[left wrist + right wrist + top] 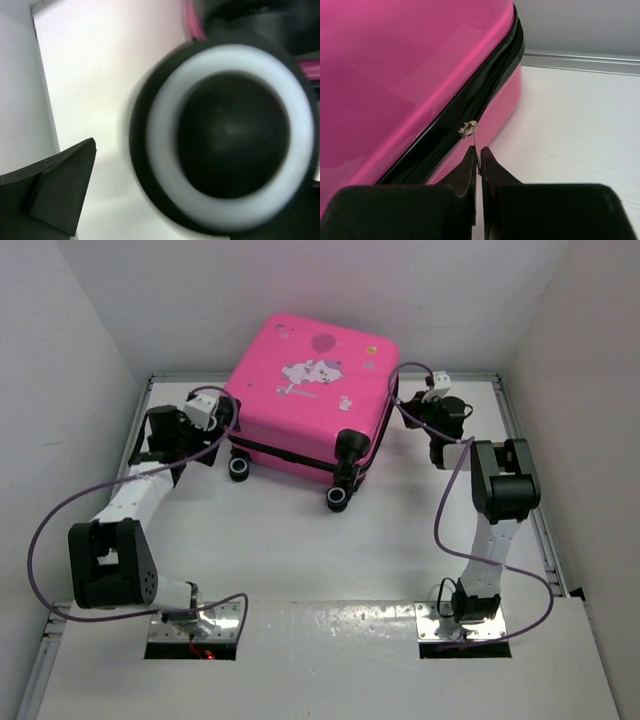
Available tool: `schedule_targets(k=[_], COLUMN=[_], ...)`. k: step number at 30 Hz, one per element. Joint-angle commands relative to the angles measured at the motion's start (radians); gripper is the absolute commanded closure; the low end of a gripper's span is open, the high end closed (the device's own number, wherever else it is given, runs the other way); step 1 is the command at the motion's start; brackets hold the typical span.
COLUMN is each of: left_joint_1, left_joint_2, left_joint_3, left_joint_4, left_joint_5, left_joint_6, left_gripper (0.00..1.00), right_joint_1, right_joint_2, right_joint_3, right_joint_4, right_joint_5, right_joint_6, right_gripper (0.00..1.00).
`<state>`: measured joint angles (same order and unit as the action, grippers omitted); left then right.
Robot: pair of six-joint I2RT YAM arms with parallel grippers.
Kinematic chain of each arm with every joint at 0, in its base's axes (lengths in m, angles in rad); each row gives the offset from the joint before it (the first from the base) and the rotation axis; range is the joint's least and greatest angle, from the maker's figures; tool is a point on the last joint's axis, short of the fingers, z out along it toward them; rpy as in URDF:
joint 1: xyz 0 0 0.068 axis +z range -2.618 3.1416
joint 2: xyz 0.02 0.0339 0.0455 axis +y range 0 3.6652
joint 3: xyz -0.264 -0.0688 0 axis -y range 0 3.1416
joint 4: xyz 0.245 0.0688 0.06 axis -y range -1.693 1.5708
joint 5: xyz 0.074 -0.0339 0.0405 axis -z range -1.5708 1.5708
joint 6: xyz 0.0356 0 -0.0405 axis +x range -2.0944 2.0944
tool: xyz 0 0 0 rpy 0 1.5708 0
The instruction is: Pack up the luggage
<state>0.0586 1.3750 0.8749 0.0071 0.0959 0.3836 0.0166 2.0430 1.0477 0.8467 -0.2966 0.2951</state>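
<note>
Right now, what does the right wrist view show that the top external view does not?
Only the right wrist view: the zipper pull pinched in the shut right gripper, and the black zipper track. Only the top external view: the cartoon print on the lid, the black wheels, the left arm. Both: the pink luggage and the white table.

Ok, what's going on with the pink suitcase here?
The pink suitcase lies flat on the table with its printed side up. The right gripper is shut on the zip pull at the suitcase's side seam, so it looks to be working the zip. The left gripper is open at the opposite corner, close to a wheel, its visible finger clear of it.
</note>
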Motion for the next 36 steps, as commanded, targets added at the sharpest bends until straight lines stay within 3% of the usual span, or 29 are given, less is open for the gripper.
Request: schedule_targets(k=[1, 5, 12, 19, 20, 28, 36], left_joint_1=[-0.032, -0.158, -0.423, -0.738, -0.761, -0.875, -0.908], left_joint_2=[-0.004, -0.028, -0.088, 0.053, 0.079, 0.321, 0.441], left_joint_3=[0.23, 0.398, 0.441, 0.499, 0.521, 0.768, 0.78], left_joint_4=[-0.232, -0.372, -0.488, -0.535, -0.547, -0.679, -0.664], left_joint_5=[0.12, 0.186, 0.209, -0.001, -0.075, -0.286, -0.358], left_joint_6=[-0.155, -0.302, -0.465, -0.663, -0.699, -0.853, -0.91], left_gripper=[0.0, 0.0, 0.0, 0.0, 0.0, 0.0, 0.0], right_joint_1=[-0.024, 0.022, 0.072, 0.074, 0.071, 0.06, 0.049], right_joint_2=[-0.033, -0.059, -0.046, -0.017, -0.014, -0.021, -0.02], right_joint_3=[-0.018, -0.066, -0.069, -0.02, -0.018, -0.034, -0.038], right_joint_4=[0.109, 0.136, 0.163, 0.138, 0.135, 0.152, 0.163], right_joint_5=[0.125, 0.099, 0.105, 0.129, 0.128, 0.122, 0.119], right_joint_6=[-0.021, -0.019, -0.016, -0.004, -0.007, -0.004, 0.01], right_gripper=[1.0, 1.0, 1.0, 1.0, 1.0, 1.0, 1.0])
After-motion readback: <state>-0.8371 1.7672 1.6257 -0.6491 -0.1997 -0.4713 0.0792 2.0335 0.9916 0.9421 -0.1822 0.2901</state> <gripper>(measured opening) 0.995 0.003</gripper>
